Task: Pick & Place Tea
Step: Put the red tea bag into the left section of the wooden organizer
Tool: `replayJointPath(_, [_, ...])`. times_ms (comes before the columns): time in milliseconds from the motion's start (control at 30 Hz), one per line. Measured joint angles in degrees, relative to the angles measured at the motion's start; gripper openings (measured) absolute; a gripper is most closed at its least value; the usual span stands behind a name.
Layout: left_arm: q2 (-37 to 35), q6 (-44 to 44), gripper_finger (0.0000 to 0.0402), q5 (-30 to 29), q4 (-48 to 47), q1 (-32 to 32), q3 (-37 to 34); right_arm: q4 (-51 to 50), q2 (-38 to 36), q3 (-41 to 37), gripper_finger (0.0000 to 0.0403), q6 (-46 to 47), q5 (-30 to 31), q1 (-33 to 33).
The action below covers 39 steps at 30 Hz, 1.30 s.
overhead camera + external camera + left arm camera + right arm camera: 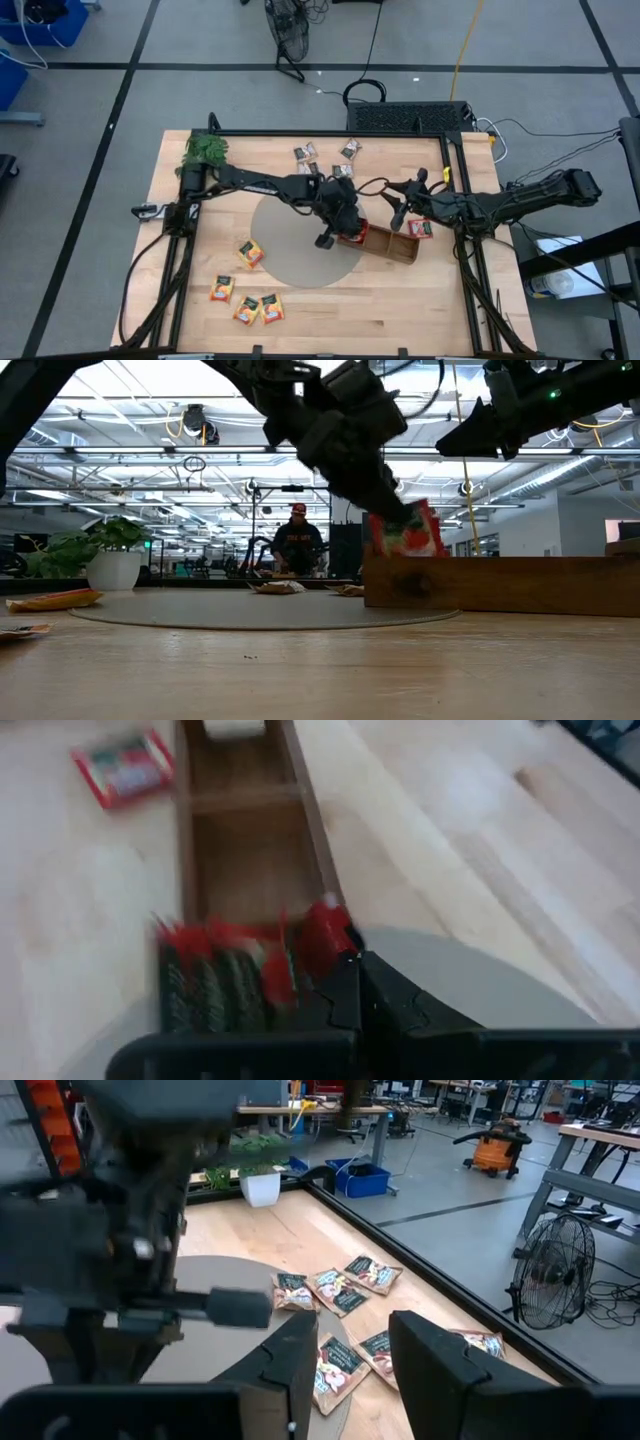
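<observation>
The long wooden tray (395, 247) lies right of the round grey mat (290, 250). Red tea sachets (215, 975) stand in the tray's left end compartment. My left gripper (340, 228) slants down over that end, shut on one more red sachet (408, 535). My right gripper (350, 1370) hangs open above the tray's far side (398, 210), with nothing between its fingers. Another red sachet (421, 228) lies flat on the table by the tray's right end. Orange sachets (248, 298) lie near the front left, grey ones (327, 158) at the far edge. My left gripper pinches a red sachet by an edge (325, 925) between its shut fingertips. It comes slanting down from the table's left. The sachet stands upright over the tray's left end compartment, beside the red sachets in it. I cannot tell whether it rests on them.
A green plant (205, 150) stands at the far left corner. The tray's other compartments (250, 850) show bare wood. A black frame rail (420, 1270) runs along the table's far edge. A person (297, 540) stands in the room beyond the table.
</observation>
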Motion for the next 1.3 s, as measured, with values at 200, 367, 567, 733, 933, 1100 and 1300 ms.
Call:
replayJointPath(200, [1.52,-0.59,0.0,-3.46,0.66,0.0,0.04,-0.03,-0.02,0.0,0.0112,0.02,0.02,0.0])
replayJointPath(367, [2.03,-3.14,0.0012,-8.21,1.79,-0.3,0.07,-0.06,-0.02,0.0,0.0112,0.61,0.0,0.0])
replayJointPath(567, [1.6,-5.96,0.0053,-17.91,2.12,-1.57,0.03,-0.62,0.01,0.02,0.0113,1.42,0.0,0.0])
replayJointPath(733, [1.57,-6.09,0.009,-18.69,1.74,-2.32,0.03,-0.55,-0.02,0.02,0.0112,1.46,0.0,0.0])
replayJointPath(933, [1.17,-5.91,0.0124,-22.78,1.73,-3.49,-0.03,-0.53,-0.02,0.02,0.0112,1.46,0.0,0.0])
replayJointPath(1100, [-0.34,-5.41,0.0136,-28.53,1.95,-4.38,-0.03,-0.53,-0.01,0.02,0.0112,1.2,0.0,0.0])
replayJointPath(1300, [-3.09,-4.11,0.0138,-28.97,3.11,-4.75,-0.02,-1.04,-0.01,0.02,0.0112,1.04,-0.02,0.0])
